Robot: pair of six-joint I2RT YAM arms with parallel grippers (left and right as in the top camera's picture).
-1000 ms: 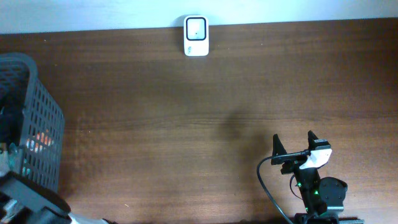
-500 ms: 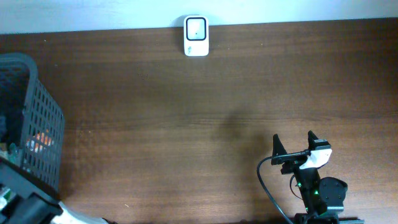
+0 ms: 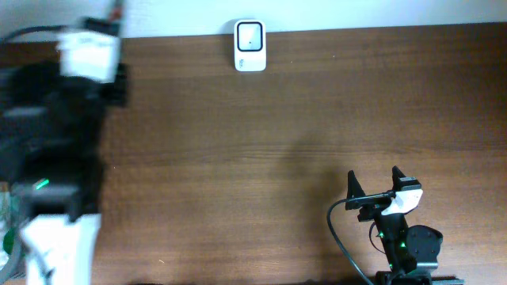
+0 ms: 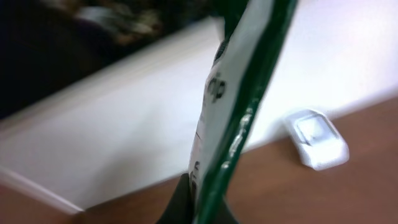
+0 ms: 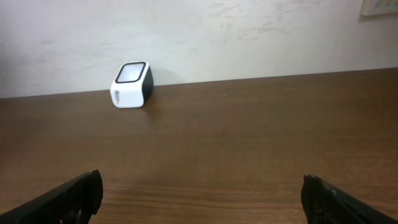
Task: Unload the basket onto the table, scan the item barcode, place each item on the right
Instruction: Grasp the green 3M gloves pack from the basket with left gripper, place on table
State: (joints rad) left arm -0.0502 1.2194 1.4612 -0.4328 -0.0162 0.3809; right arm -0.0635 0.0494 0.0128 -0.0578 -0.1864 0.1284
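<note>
The left hand (image 4: pixel 200 210) is clamped shut on a green-and-white packet (image 4: pixel 239 106), which stands edge-on straight out from between its fingers. A white scanner (image 4: pixel 317 142) sits on the tabletop (image 4: pixel 348 193), ahead and to its right. The right hand (image 3: pixel 374 182) gapes wide, holding nothing.

green-and-white packet (image 4: pixel 239 106) upright, edge-on, with white scanner (image 3: pixel 250 45) at table's (image 3: pixel 277 119) far edge

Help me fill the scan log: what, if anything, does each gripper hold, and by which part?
The left gripper is shut on a green-and-white packet, pinching the edge nearest its camera. The right gripper is open and holds nothing.
</note>
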